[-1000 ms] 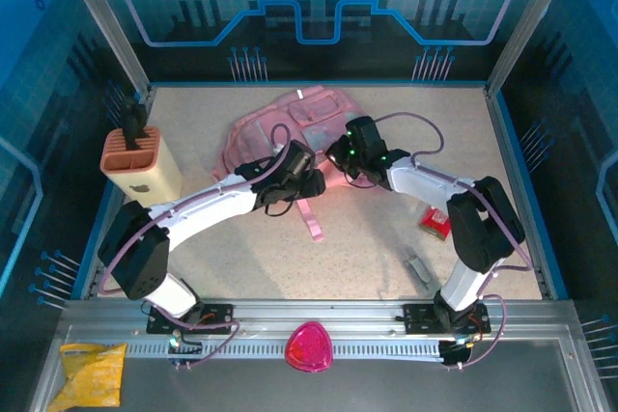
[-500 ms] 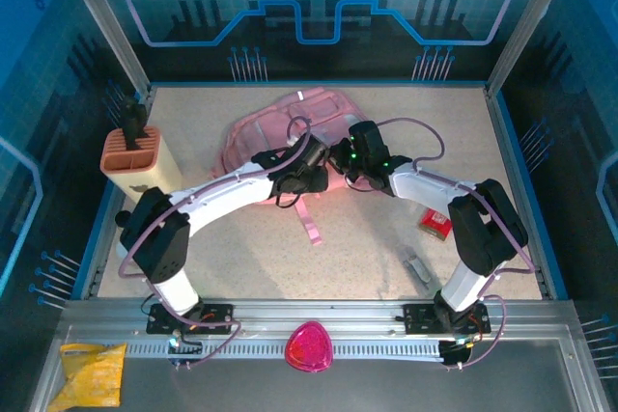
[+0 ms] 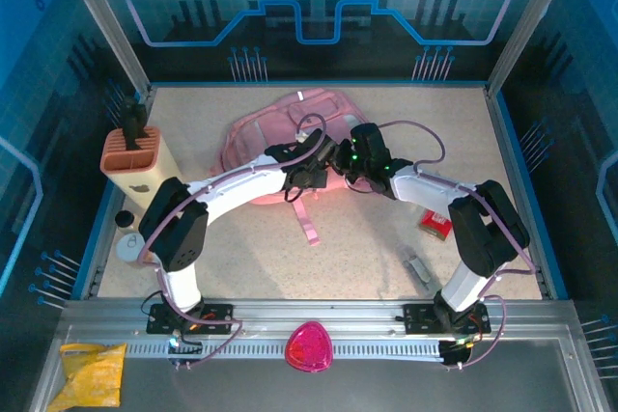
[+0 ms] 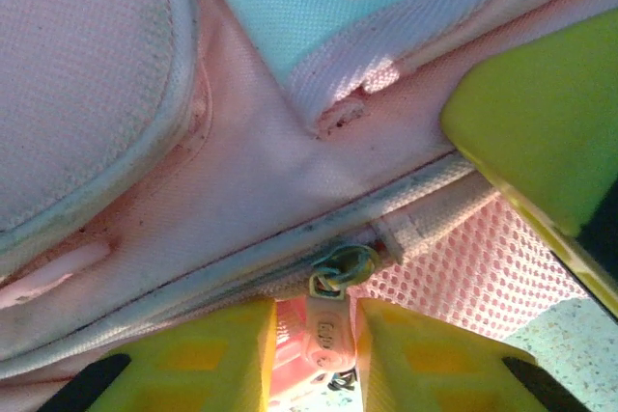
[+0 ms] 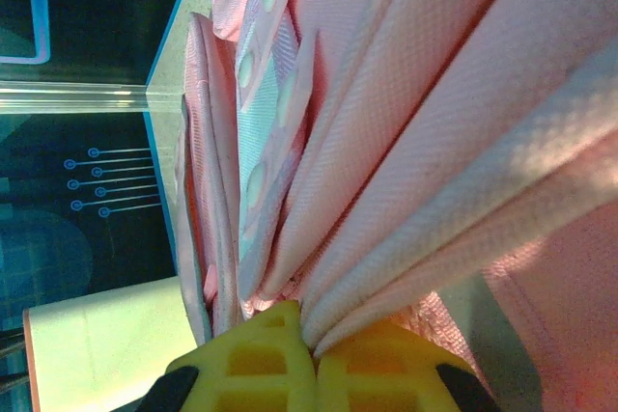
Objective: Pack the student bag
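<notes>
The student bag [image 3: 261, 132], soft and pink, lies at the back middle of the table with a strap [image 3: 307, 224] trailing toward me. My left gripper [image 3: 323, 156] is at the bag's front edge. In the left wrist view its yellow fingers [image 4: 203, 359] stand narrowly open on either side of a pink zipper pull [image 4: 331, 330] hanging from a metal slider [image 4: 346, 265]; a gap shows on the pull's left. My right gripper [image 3: 340, 159] is just beside it, shut on bunched folds of the bag's fabric [image 5: 435, 142] that fan out from its fingertips [image 5: 314, 354].
A beige holder with an orange top [image 3: 140, 163] stands at the left edge, with a white disc [image 3: 127, 246] and a small black cap [image 3: 123, 219] in front of it. A red packet [image 3: 435, 223] and a grey piece [image 3: 417, 267] lie on the right. A magenta rounded triangle [image 3: 309, 345] rests on the front rail.
My left arm has reached further back and right to the bag's edge beside the right gripper, and its jaws have narrowed. The white disc and black cap are uncovered. The right gripper keeps its hold.
</notes>
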Tool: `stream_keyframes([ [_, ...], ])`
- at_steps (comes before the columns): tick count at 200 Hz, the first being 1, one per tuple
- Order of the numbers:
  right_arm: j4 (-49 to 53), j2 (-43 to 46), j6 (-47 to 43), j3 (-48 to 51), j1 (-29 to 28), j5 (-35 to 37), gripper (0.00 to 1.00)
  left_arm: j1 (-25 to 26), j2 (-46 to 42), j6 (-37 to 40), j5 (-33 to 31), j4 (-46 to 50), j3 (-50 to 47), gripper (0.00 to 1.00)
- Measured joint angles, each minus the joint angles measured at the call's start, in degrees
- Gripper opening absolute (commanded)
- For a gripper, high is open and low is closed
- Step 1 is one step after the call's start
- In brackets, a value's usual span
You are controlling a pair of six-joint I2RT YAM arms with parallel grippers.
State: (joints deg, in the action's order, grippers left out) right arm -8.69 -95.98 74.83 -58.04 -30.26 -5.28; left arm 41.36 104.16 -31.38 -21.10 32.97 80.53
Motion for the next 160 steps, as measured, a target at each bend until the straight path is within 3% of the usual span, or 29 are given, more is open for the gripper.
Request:
stream_keyframes([
  [51,-0.44,0.52,0.00,0.04,0.04,-1.20,0.00,-1.62,-1.73,1.81,0.35,1.33,-0.13,0.29],
  [94,-0.39,0.52,0.00,0.04,0.04,-2.21,0.00,-2.21,-3.67,6.58,1.29,1.20,-2.38,0.36],
  [160,-0.39,0.52,0.04,0.04,0.24,-2.32,0.00,-2.54,-3.65,15.45,2.05,0.33,-2.80,0.32],
])
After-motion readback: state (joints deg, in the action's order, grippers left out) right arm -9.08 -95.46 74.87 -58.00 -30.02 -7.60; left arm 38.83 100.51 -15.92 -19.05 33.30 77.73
